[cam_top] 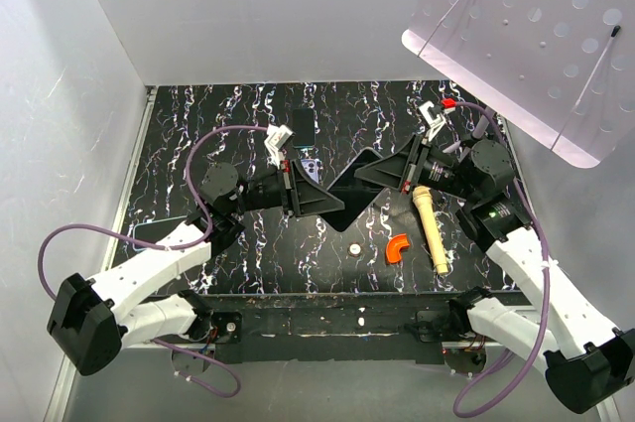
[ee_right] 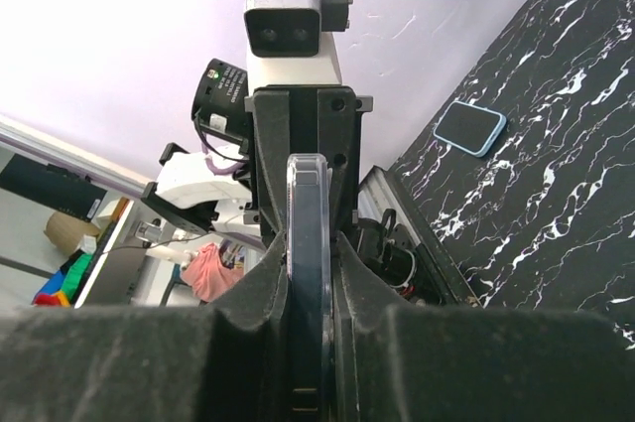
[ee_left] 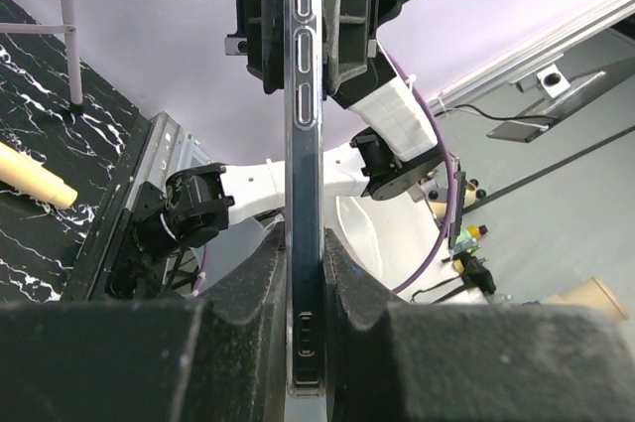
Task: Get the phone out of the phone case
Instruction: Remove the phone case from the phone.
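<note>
Closest to the lens in the left wrist view: the dark fingers of the left end effector, clenched flat on both faces of the phone. The phone stands on edge with a small cutout down by the fingers and its side buttons running up toward 12 o'clock. At the far end the right end effector is clamped on the same phone. Its own wrist view shows the rounded, clear rim of the case pinched between the fingers. So the phone is off the bench, bridged in the air between the two arms at mid-scene, and as far as can be seen it sits inside its case. My reading of why it is held this way: with one end pinned by each arm, one side can anchor while the other peels or pushes, and a lone arm could not do that against a slippery shell. I cannot tell whether either grip bears on the case lip alone or on the phone through it, and that matters, since squeezing both together would lock the phone in. On the bench, taken from the held phone in the overhead view, a cream stick lies at 4 o'clock, an orange curved piece at 5 and a small round disc at 6. A dark blue-edged slab lies flat toward 11 o'clock, close beside a lilac phone. All of these are well away from the working gap.
</note>
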{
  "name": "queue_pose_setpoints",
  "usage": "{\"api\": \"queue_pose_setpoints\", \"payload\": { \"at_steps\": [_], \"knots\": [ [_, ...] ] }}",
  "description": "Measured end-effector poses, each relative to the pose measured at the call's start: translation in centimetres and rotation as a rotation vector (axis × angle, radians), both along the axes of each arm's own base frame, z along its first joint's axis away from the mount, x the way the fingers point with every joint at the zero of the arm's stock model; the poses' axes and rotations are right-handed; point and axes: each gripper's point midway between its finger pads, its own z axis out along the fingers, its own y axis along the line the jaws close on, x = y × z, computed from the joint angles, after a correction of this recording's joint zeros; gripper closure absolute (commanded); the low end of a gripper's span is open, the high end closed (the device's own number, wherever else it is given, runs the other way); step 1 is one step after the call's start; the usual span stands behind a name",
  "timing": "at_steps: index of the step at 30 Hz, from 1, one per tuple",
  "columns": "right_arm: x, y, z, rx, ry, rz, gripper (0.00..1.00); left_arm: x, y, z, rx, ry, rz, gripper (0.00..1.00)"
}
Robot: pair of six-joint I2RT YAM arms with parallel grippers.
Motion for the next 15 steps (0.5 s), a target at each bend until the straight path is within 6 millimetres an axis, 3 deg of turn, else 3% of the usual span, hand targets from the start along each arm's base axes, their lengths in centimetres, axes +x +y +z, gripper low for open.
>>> {"api": "queue_pose_setpoints", "payload": {
  "at_steps": [1, 3, 5, 7, 10, 15],
  "knots": [
    [0.1, 0.0, 0.0, -0.002, -0.005, -0.004, 0.99, 0.1, 0.0, 0.0, 0.002, 0.01, 0.004, 0.89],
    [0.1, 0.1, -0.1, -0.004, -0.012, -0.005, 0.99, 0.1, 0.2, -0.1, 0.016, 0.026, 0.015, 0.52],
    [0.1, 0.1, -0.2, -0.006, -0.005, -0.013, 0.99, 0.2, 0.3, -0.1, 0.041, 0.025, 0.037, 0.35],
    [0.2, 0.1, -0.2, -0.008, 0.0, -0.02, 0.99, 0.4, 0.4, 0.0, 0.078, 0.021, 0.056, 0.3],
    [0.4, -0.2, -0.3, -0.008, 0.013, -0.029, 0.99, 0.4, 1.1, 0.0, 0.11, 0.001, 0.075, 0.3],
    [0.7, -0.8, -0.2, -0.004, 0.036, -0.025, 0.99, 0.3, 3.1, 0.7, 0.08, -0.018, 0.076, 0.48]
  ]
}}
